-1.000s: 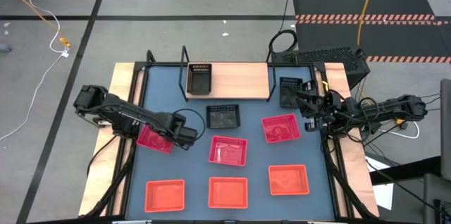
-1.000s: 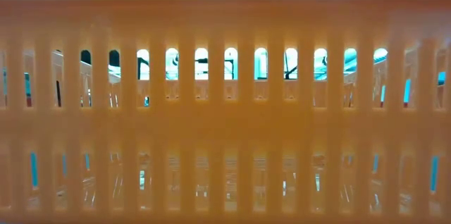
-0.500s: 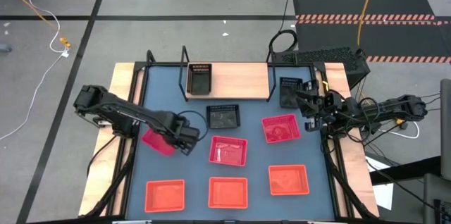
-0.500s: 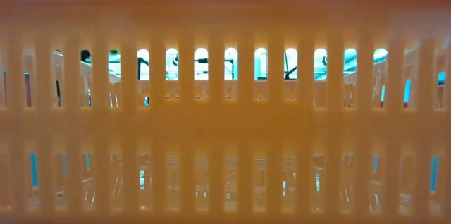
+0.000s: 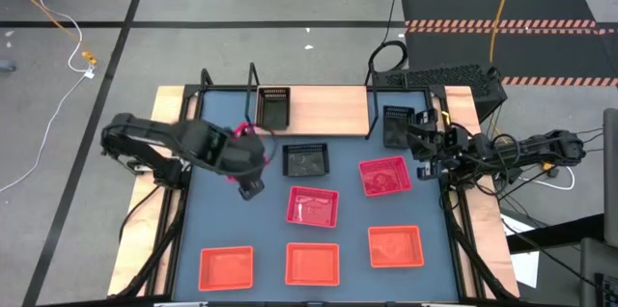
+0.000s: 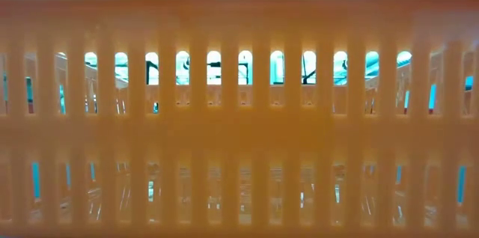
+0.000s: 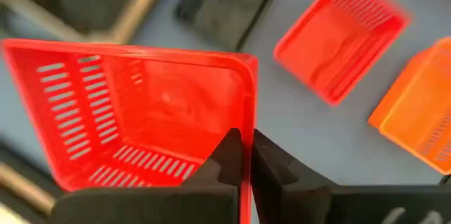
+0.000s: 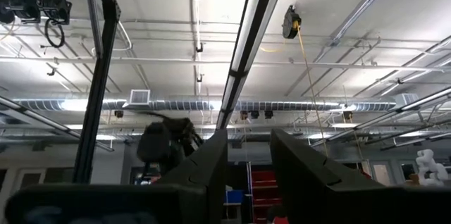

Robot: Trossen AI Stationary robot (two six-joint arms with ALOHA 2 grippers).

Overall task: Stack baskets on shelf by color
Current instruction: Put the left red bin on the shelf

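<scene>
Left gripper pinching the rim of a pinkish-red basket, holding it lifted above the table's left side (near the shelf), right gripper idling at the right edge, fingers spread and pointing upward

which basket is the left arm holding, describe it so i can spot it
Start at the wooden shelf along the table's far edge, then move toward its left end and a little nearer. There the left gripper is shut on a pinkish-red basket, held off the table. It is the only basket in the air; the rest lie flat.
</scene>
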